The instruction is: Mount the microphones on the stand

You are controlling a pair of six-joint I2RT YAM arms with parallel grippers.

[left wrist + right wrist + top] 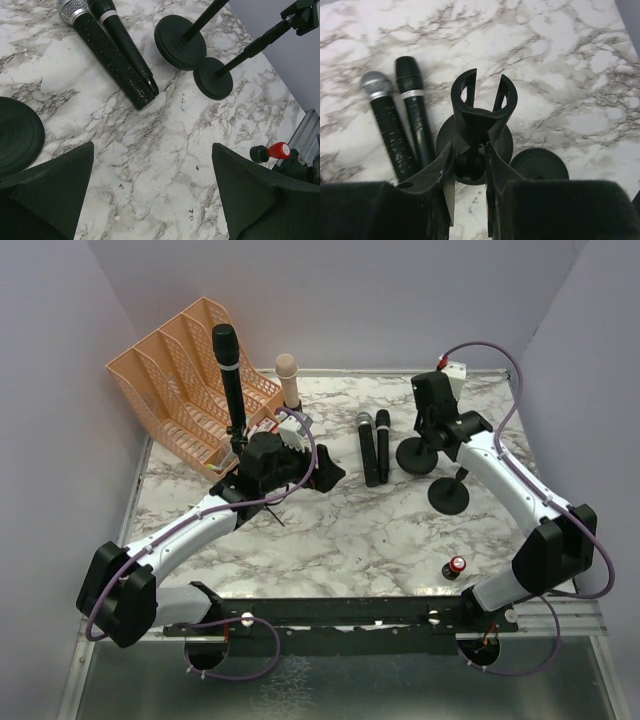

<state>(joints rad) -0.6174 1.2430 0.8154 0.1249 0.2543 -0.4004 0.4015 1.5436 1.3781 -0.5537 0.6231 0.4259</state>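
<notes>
Two microphones (395, 132) left of right hand (469, 156) gripping stand (482, 107).

1. The table (330, 540) has a white marble top with grey veins.
2. A peach file rack (170, 390) stands at the far left corner.
3. A microphone with a silver head (368, 455) and a black microphone (384, 450) lie side by side near the middle.
4. To their right, the far stand (415, 455) and the near stand (448, 495) are close together, the far one held up off the table and the near one resting on its round black base.
5. A small bottle with a red top (456, 566) is near the front right edge.
</notes>
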